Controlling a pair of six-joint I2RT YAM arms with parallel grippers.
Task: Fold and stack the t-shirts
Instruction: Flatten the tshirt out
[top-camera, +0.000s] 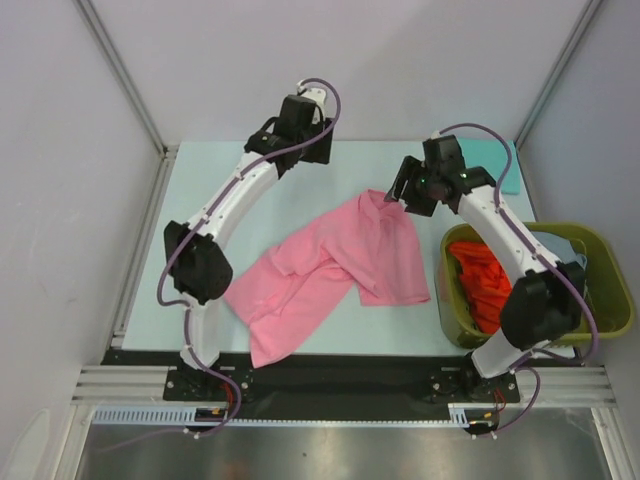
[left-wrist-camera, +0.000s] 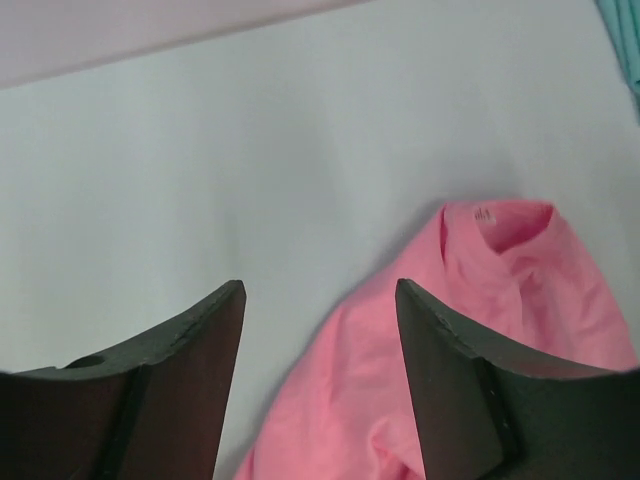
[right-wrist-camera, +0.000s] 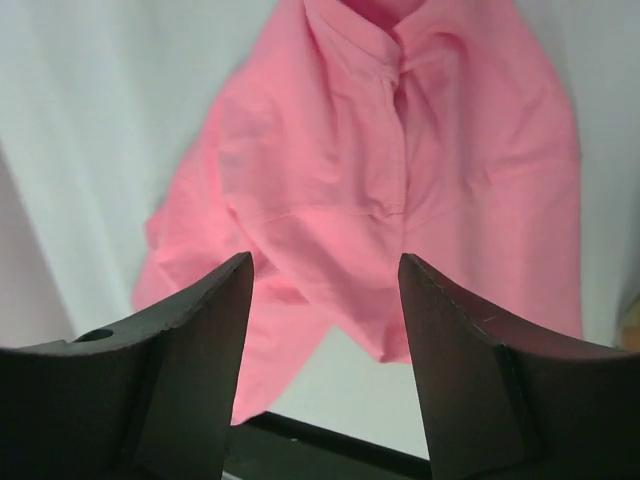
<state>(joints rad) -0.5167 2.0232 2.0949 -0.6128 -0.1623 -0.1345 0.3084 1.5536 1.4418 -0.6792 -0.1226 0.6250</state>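
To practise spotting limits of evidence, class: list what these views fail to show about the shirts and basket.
1. Basket: top view, the right arm covers part; shirt count inside unclear.
2. Teal shirt: top view, partly behind the right arm; left wrist view, cut by the edge.
3. Label in the pink shirt: left wrist view, print too small.

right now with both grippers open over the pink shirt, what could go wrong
The pink shirt lies rumpled and askew; folding it as is would likely trap creases. Its hem reaches the table's near edge and might slide off if dragged. The right arm's elbow hangs over the basket and could snag its rim.
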